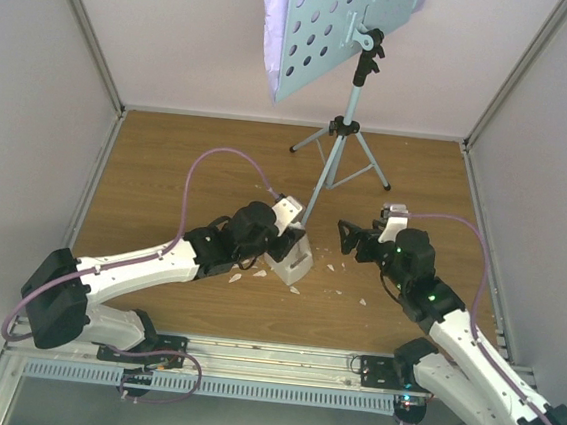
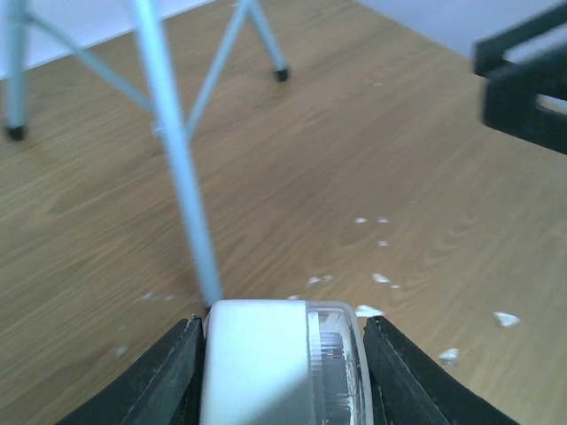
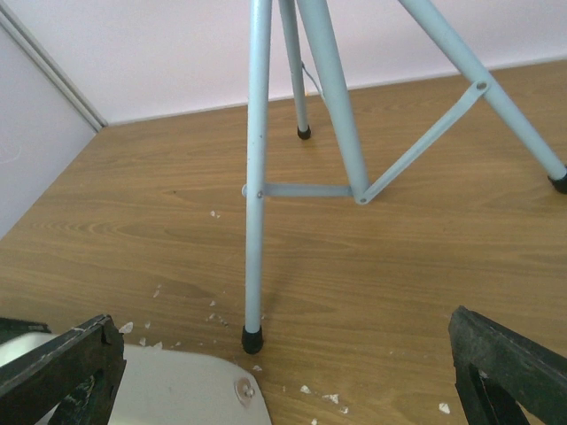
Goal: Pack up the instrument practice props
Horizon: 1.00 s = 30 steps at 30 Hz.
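- Brown wooden table (image 1: 168, 161) lay under me, dotted with white crumbs (image 1: 362, 303).
- My left pincer (image 2: 283, 329) was half shut around the white metronome (image 1: 294, 262), near the middle, just beside a leg of the blue music stand (image 1: 342, 148).
- My right pincer (image 1: 350, 235) gaped wide, holding nothing.
- I think I was grabbing; next I would open my left pincer and let go of the metronome.
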{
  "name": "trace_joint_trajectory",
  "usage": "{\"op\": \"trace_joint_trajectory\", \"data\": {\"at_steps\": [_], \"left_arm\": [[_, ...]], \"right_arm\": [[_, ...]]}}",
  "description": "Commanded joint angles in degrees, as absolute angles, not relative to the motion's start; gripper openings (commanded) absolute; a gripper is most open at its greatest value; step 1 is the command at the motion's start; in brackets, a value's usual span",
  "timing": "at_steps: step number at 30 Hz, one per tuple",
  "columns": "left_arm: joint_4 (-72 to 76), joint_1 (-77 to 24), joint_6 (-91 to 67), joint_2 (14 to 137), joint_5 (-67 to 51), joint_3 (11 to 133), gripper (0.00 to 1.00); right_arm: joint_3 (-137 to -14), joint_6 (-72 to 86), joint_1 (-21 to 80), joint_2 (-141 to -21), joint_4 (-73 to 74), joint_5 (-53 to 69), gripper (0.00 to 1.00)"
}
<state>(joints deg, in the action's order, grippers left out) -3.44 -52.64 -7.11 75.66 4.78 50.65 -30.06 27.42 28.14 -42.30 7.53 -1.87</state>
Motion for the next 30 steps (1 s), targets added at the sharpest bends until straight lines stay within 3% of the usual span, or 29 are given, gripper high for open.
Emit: {"op": "trace_joint_trajectory", "data": {"at_steps": [1, 8, 13, 19, 24, 28, 30], "left_arm": [[-5.1, -52.3, -13.7, 72.3, 20.1, 51.2, 0.24], [-9.2, -51.9, -20.9, 75.6, 30.4, 55.5, 0.21], [-7.5, -51.8, -27.8, 78.3, 34.4, 56.0, 0.22], [-7.5, -52.5, -31.8, 79.4, 37.9, 56.3, 0.25], [-7.8, -52.5, -30.5, 79.2, 33.7, 56.7, 0.50], [-7.4, -52.6, -28.2, 77.5, 28.3, 56.0, 0.82], [-6.7, -52.5, -26.5, 75.5, 26.5, 55.1, 0.92]], "right_arm": [[-28.3, 28.5, 27.7, -45.6, 3.4, 4.9, 1.00], [-23.7, 28.4, 39.2, -46.4, -3.0, -3.9, 0.99], [-22.7, 30.3, 50.2, -53.7, -8.8, -14.0, 1.00], [-23.7, 32.3, 56.7, -62.4, -12.6, -20.4, 1.00], [-23.6, 34.4, 61.0, -67.9, -16.1, -24.9, 1.00], [-24.0, 35.9, 61.4, -71.7, -19.1, -23.7, 1.00], [-24.3, 36.3, 61.4, -73.7, -20.9, -22.6, 1.00]]}}
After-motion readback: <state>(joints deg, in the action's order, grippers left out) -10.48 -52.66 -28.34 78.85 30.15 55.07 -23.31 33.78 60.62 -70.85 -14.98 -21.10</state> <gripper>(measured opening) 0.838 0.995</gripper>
